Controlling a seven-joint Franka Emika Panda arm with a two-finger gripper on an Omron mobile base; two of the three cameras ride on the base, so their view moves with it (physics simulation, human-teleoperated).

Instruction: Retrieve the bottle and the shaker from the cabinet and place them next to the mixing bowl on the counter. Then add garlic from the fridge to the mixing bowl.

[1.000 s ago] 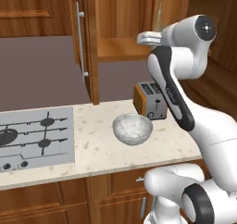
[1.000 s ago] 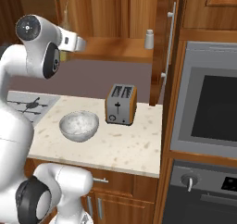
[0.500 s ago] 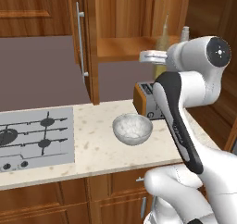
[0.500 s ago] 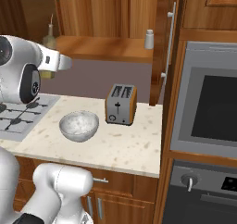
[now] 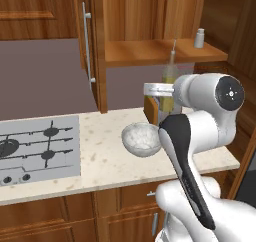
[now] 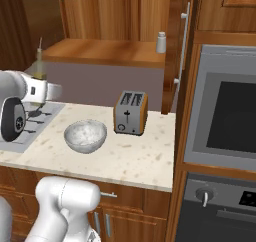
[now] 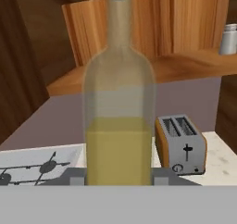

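I hold the bottle (image 7: 118, 126) in my gripper (image 7: 118, 181), jaws closed on its lower body; it stands upright, clear of the cabinet (image 5: 150, 51) shelf and above the tabletop (image 5: 100, 156), near the toaster (image 6: 131, 112). The step in hand, as I judge it, is carrying the bottle to the mixing bowl (image 5: 141, 138), which sits near the middle of the tabletop just left of the toaster. The next move calls for lowering the bottle onto bare tabletop beside the bowl, keeping it vertical and clear of the toaster, then releasing. The shaker (image 6: 161, 42) remains on the cabinet shelf, toward its right end. No brand, label or writing is legible on any item.
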